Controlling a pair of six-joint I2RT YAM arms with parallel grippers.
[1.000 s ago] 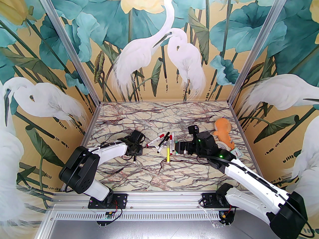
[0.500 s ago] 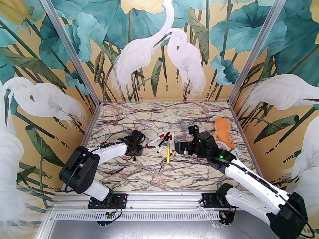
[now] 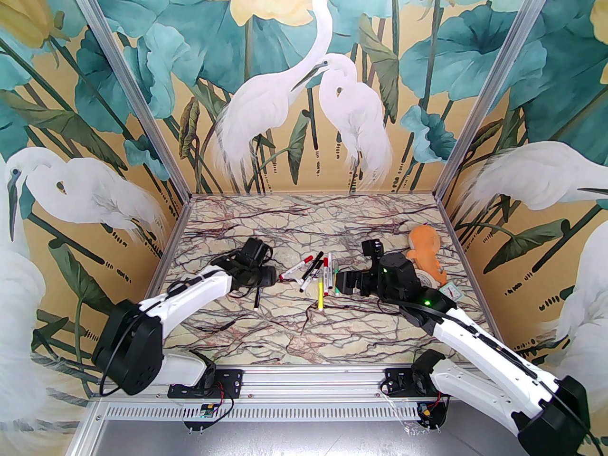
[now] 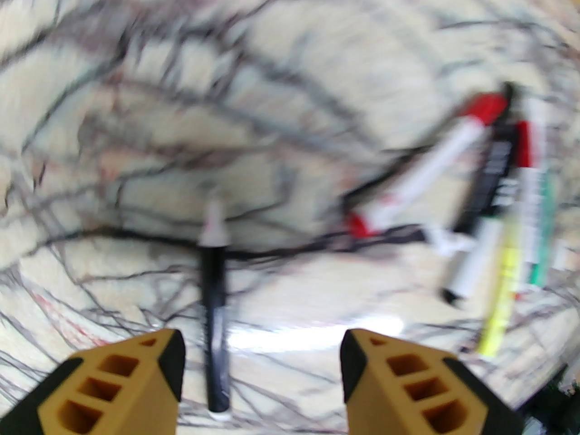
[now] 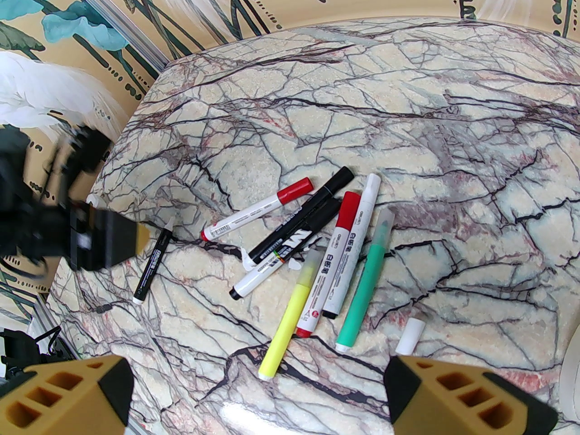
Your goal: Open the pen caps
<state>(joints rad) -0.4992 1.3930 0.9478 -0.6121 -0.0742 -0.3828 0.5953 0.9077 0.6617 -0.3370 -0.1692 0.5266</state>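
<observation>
Rising off the slim black plastic pen (image 4: 214, 315), left hand (image 4: 263, 351) spreads empty, right hand (image 5: 257, 374) hangs open; short red plastic pen caps (image 5: 295, 189) stay on.

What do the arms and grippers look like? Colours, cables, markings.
Both the left arm and right arm have white shell links, black joint housings and a black cable along each. The right arm shows two green lights. The left gripper and right gripper have mustard wedge fingers with rectangular cut-outs and black inner pads.
</observation>
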